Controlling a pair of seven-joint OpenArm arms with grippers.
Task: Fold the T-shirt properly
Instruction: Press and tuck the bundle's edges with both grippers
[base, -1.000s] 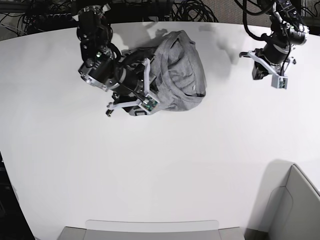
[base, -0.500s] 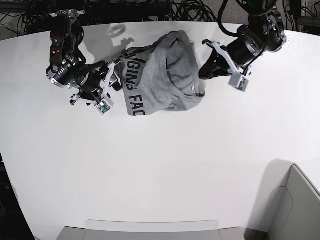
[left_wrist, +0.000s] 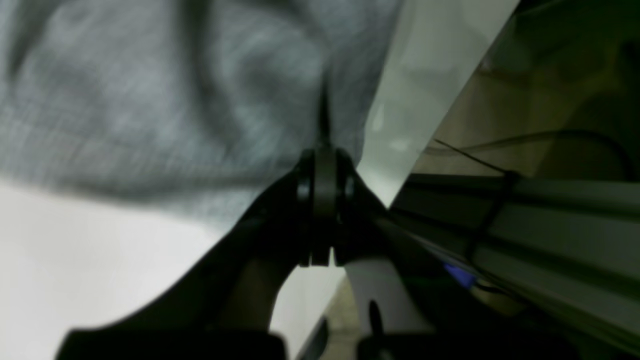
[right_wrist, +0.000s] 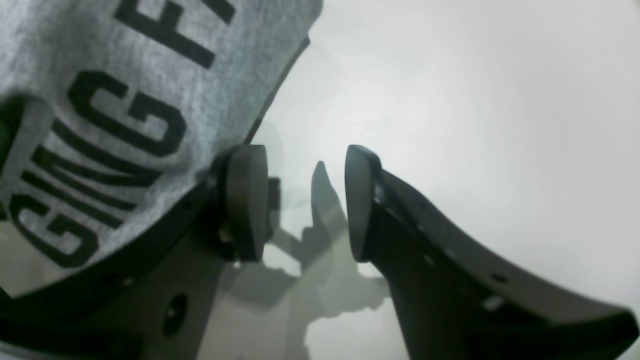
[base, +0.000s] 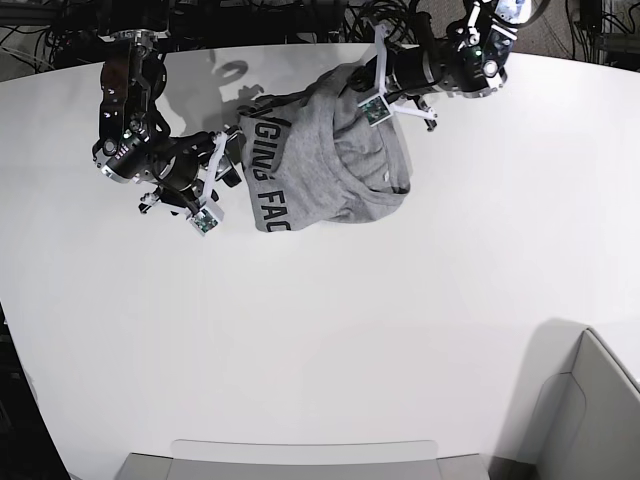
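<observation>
The T-shirt (base: 325, 155) lies bunched in a rumpled grey heap on the white table (base: 330, 340), toward twelve o'clock in the base view, well away from the near edge. A printed flap is turned face up along its nine o'clock side, with black block lettering (base: 268, 180) running down it; the rest of the heap shows plain grey cloth in deep folds.

My left gripper (base: 372, 82) sits at the heap's one o'clock corner, by the table's far edge. Its jaws are pressed together, and from the left wrist camera the grey fabric (left_wrist: 165, 100) meets the closed tips and creases there, so I read it as empty, only against the T-shirt's edge, though that view is blurred.

My right gripper (base: 222, 165) is just beside the heap at its nine o'clock side, next to the lettered flap. From the right wrist camera its two dark pads (right_wrist: 247, 200) stand well apart with only bare table between them, holding nothing. The printed cloth (right_wrist: 130, 100) hangs at ten o'clock of that view, its edge just beside one pad; I cannot tell whether they touch.
</observation>
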